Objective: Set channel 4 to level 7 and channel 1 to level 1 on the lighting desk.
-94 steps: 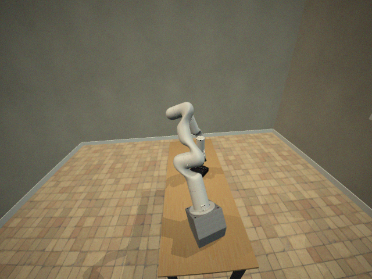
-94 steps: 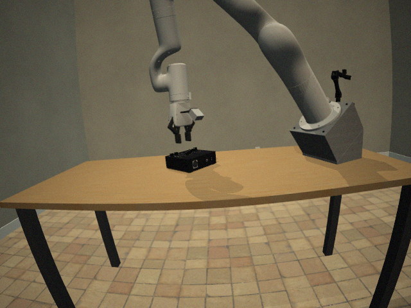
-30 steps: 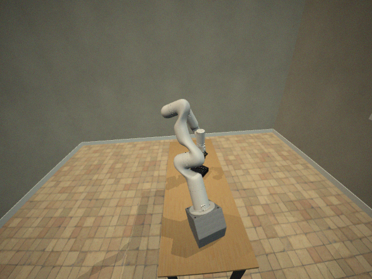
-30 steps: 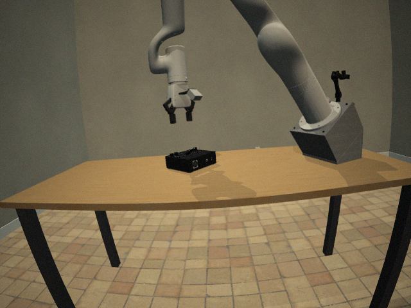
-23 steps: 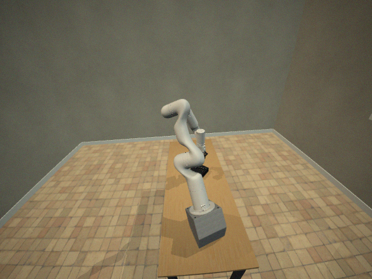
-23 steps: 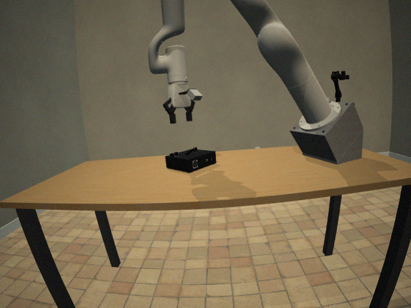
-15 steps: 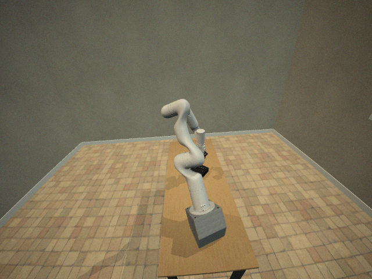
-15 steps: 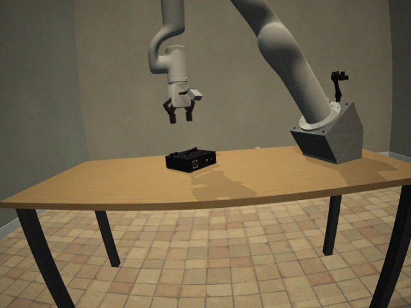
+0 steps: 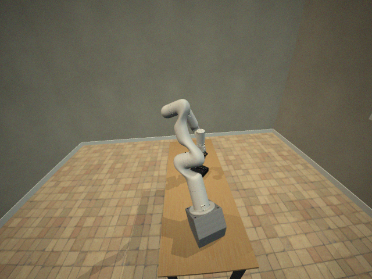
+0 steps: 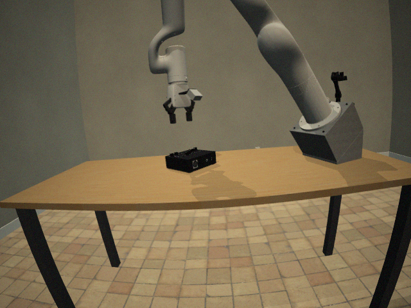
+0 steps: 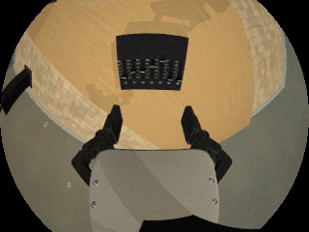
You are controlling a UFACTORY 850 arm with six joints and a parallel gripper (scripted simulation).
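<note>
The lighting desk [image 10: 191,160] [image 11: 153,61] [image 9: 200,170] is a small black box standing on the wooden table [image 10: 132,179] [image 9: 180,222]. A row of small faders [image 11: 151,68] runs across its top; their levels are too small to read. My gripper [image 10: 180,117] [image 11: 152,112] hangs open and empty high above the desk, its two black fingers pointing down. In the top view the arm hides most of the desk, and the gripper shows only as a dark spot [image 9: 205,154].
The arm's grey base block [image 10: 330,139] [image 9: 207,225] stands on the table to the right of the desk. A small black camera stand [image 10: 338,84] rises behind the base. The table's edges and tiled floor lie all around.
</note>
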